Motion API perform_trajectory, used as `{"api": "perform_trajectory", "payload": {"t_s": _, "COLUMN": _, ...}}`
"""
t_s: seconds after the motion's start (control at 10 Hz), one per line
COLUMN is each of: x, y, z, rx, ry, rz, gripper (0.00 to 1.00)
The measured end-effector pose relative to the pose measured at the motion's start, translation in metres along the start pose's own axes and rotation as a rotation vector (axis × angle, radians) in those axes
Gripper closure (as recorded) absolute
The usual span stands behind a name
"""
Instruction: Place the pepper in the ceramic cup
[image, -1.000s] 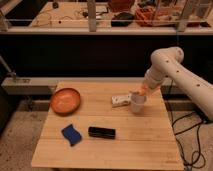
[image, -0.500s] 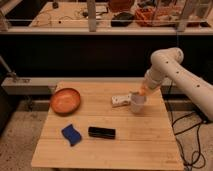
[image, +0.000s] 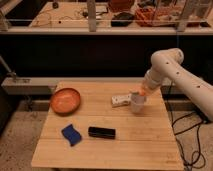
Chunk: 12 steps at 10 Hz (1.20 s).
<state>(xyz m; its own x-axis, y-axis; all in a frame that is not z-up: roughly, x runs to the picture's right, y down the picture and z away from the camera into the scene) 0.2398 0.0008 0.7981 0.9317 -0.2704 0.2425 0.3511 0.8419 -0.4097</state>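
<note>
On my bench (image: 110, 150) I see an orange bowl (image: 65, 100) at the far left, a blue sponge (image: 71, 134) near the front, a black rectangular block (image: 102, 132) beside it, and a flat white block (image: 120, 100) lying just left of the ceramic cup (image: 138, 104). My gripper (image: 143, 92) hangs right over the cup's mouth. The pepper (image: 142, 92) shows only as a small orange patch at the cup's rim, under the gripper. Whether the fingers pinch it, I cannot tell, nor which way it points.
</note>
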Motion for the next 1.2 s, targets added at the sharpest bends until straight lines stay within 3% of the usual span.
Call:
{"api": "perform_trajectory", "payload": {"t_s": 0.7, "x": 0.0001, "y": 0.0003, "z": -0.0009, "rx": 0.019, "ry": 0.002, "rz": -0.020, "gripper": 0.93}}
{"api": "perform_trajectory", "payload": {"t_s": 0.9, "x": 0.0004, "y": 0.0011, "z": -0.0005, "rx": 0.023, "ry": 0.002, "rz": -0.025, "gripper": 0.88}}
{"api": "perform_trajectory", "payload": {"t_s": 1.2, "x": -0.0004, "y": 0.0011, "z": -0.0012, "rx": 0.030, "ry": 0.002, "rz": -0.032, "gripper": 0.88}}
